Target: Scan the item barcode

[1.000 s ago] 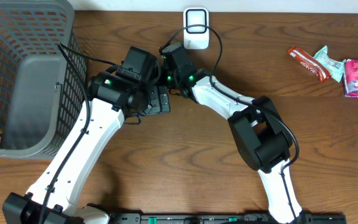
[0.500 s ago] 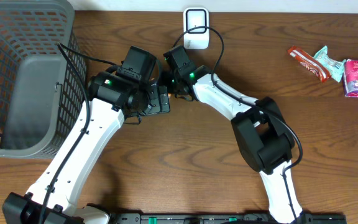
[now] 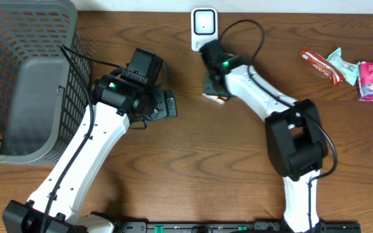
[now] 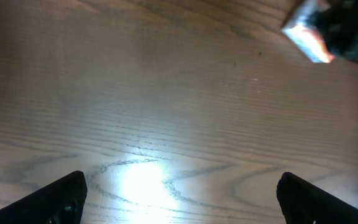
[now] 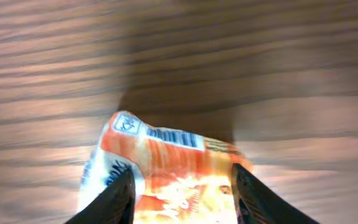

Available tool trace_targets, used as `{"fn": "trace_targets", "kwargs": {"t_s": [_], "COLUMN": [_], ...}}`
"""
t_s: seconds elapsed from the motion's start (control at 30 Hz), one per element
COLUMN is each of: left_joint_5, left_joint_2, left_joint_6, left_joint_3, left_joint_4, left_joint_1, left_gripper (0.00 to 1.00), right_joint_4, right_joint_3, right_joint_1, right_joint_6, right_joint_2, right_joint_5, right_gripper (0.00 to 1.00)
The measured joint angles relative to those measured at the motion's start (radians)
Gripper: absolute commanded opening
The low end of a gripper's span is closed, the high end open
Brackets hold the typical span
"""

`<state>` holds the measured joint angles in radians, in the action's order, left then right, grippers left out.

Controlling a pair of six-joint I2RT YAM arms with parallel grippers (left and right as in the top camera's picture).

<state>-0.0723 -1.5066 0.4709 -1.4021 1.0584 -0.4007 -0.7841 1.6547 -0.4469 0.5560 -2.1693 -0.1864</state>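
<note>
left gripper [image 3: 165,103]: wide open, empty, unmoved | right gripper [image 3: 214,87]: clamped on packet [image 5: 166,165], now swung right, clear of left gripper, to just beside scanner [image 3: 204,26] | barcode visible on packet | judgement: scan likely imminent, barcode must face scanner

My left arm comes in from the near left corner, elbow bent, and the left gripper [image 3: 165,103] faces down with jaws spread fully wide. My right arm stretches toward the far edge, right gripper [image 3: 214,90] turned down, jaws clamped on a packet [image 5: 166,162]
</note>
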Motion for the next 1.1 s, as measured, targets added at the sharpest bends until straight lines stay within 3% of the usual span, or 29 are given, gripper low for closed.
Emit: {"fn": "trace_targets", "kwargs": {"t_s": [0.1,0.37,0.53,0.8,1.1], "left_joint_5": [0.0,0.0,0.0,0.0,0.0], "left_joint_2": [0.0,0.0,0.0,0.0,0.0], "left_joint_6": [0.0,0.0,0.0,0.0,0.0], "left_joint_3": [0.0,0.0,0.0,0.0,0.0], "left_joint_4": [0.0,0.0,0.0,-0.001,0.0], "left_joint_1": [0.0,0.0,0.0,0.0,0.0], "left_gripper": [0.98,0.98,0.98,0.98,0.98], "right_joint_4": [-0.01,-0.079,-0.109,0.061,0.237], "right_joint_3": [-0.007,-0.007,-0.045,-0.177,-0.277], "right_joint_1": [0.032,0.026,0.016,-0.038,-0.09], "right_joint_6": [-0.077,-0.505,-0.683,-0.775,-0.776], "right_joint_2": [0.037,0.123,0.122,0.122,0.122], "right_joint_5": [-0.01,0.022,0.029,0.018,-0.109], "right_gripper": [0.63,0.6,0.6,0.57,0.55]}}
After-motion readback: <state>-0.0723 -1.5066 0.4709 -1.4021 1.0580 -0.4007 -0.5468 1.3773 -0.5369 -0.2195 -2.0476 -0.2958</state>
